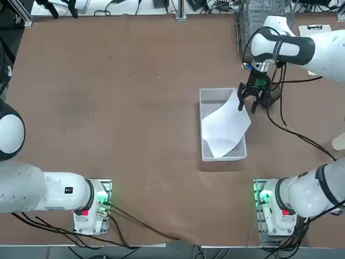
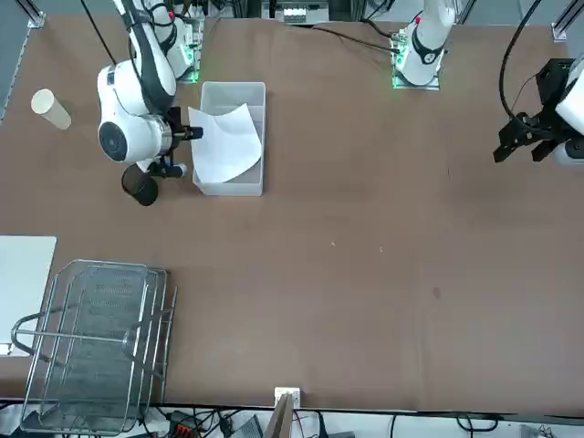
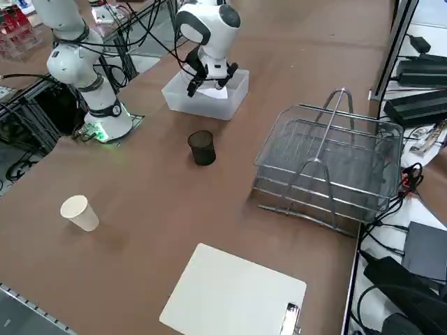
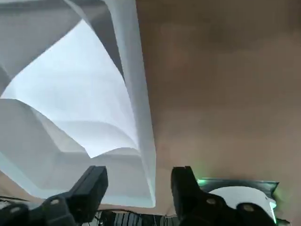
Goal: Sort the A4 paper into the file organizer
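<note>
Paper first: the thin white A4 paper (image 1: 226,127) lies curled in the clear rectangular plastic bin (image 1: 203,124) near the middle of the brown counter (image 1: 124,108), one corner riding up over the bin's right wall. Just beside that raised corner hangs the right tool (image 1: 252,100), its black fingers (image 4: 89,188) spread apart and empty above the bin wall. Further right and farther from the robot stands the silver-grey wire-mesh file organizer (image 3: 328,171), well apart from the sheet, with a small black mesh cup (image 3: 202,148) between bin and organizer.
</note>
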